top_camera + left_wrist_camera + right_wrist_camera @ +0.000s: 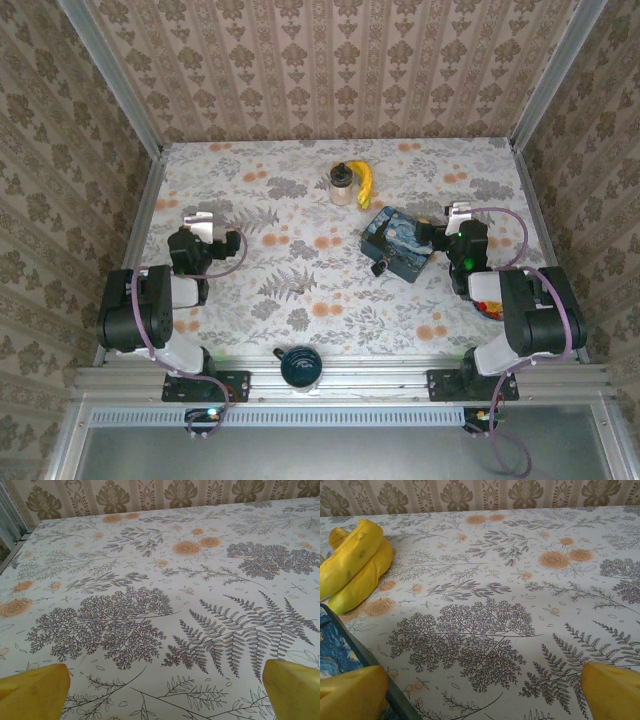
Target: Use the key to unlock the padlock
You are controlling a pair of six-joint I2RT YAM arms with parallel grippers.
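Observation:
The padlock (379,267) is a tiny dark squarish lock lying on the floral tablecloth against the near-left edge of the blue starry-night tin box (397,243). I cannot make out the key. My left gripper (200,221) hovers over the left of the table, far from the lock. Its yellow fingertips (32,692) stand wide open over bare cloth. My right gripper (458,212) sits just right of the tin, open, with cloth between its fingers (612,690). A corner of the tin (340,657) shows beside its left finger.
A banana (365,183) and a small jar (341,185) stand behind the tin; the banana (355,562) also lies at the left of the right wrist view. A dark cup (300,366) sits at the near edge. A red object (487,300) lies by the right arm.

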